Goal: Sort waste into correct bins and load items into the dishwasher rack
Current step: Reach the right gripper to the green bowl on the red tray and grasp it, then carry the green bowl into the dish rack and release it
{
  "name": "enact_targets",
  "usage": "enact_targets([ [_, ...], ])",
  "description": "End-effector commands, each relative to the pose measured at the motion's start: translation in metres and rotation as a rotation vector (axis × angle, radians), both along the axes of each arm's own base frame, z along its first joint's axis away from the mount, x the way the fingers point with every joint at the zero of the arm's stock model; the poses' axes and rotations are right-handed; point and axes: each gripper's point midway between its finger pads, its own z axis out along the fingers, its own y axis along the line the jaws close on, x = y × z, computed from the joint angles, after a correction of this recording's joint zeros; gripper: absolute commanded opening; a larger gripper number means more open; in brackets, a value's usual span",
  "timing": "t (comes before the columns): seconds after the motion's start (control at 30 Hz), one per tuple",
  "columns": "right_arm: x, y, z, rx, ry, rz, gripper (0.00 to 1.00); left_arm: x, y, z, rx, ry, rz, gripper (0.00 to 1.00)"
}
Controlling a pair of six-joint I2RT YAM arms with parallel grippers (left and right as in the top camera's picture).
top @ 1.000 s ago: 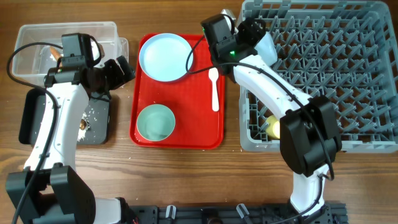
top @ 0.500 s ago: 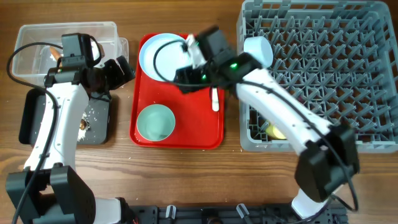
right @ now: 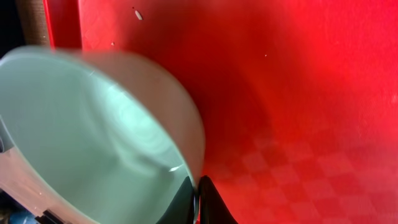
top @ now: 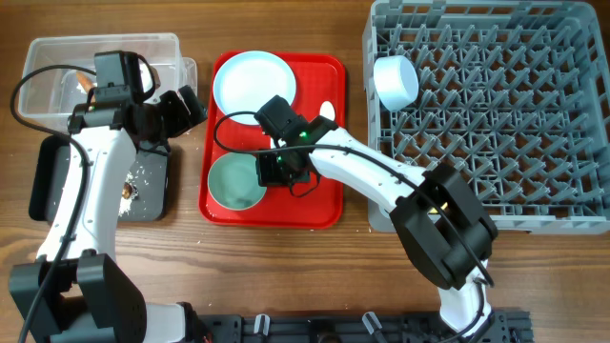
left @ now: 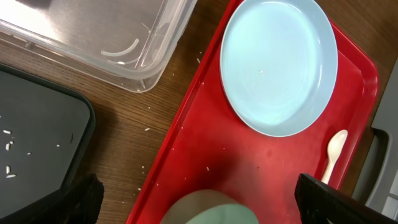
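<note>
My right gripper [top: 272, 171] [right: 196, 186] is shut on the right rim of a pale green bowl [top: 234, 185] [right: 93, 137] that sits on the red tray [top: 322, 205] [right: 298, 93]. One finger is inside the rim and one outside. The pale blue plate [top: 253, 84] [left: 280, 65] lies at the tray's far end, and the white spoon [top: 327, 110] [left: 333, 155] lies beside it, partly under my right arm. Another pale bowl [top: 396, 81] rests on its side in the grey dishwasher rack [top: 496, 124]. My left gripper [top: 186, 107] [left: 205, 199] hangs open left of the tray, holding nothing.
The clear tub [top: 48, 67] [left: 93, 37] stands at the far left with scraps inside. In front of it is the black tray [top: 152, 195] [left: 37, 143] with loose rice grains [top: 143, 176] and a small brown lump [top: 127, 191].
My right arm swung from the rack's left edge to the red tray, leaving a pale bowl in the rack. Its jaws closed on the green bowl's rim. The left arm stayed still.
</note>
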Motion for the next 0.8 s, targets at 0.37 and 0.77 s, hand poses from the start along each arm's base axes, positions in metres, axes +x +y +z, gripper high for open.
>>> enact_targets([
  [0.37,0.075,-0.177,0.192,-0.518,-0.742,-0.37,0.04,0.003,0.002,0.013,0.002,-0.035,0.012,1.0],
  [0.77,0.032,-0.338,0.259,-1.453,-0.827,-0.216,0.04,0.003,0.002,0.013,0.002,-0.035,0.012,1.0],
])
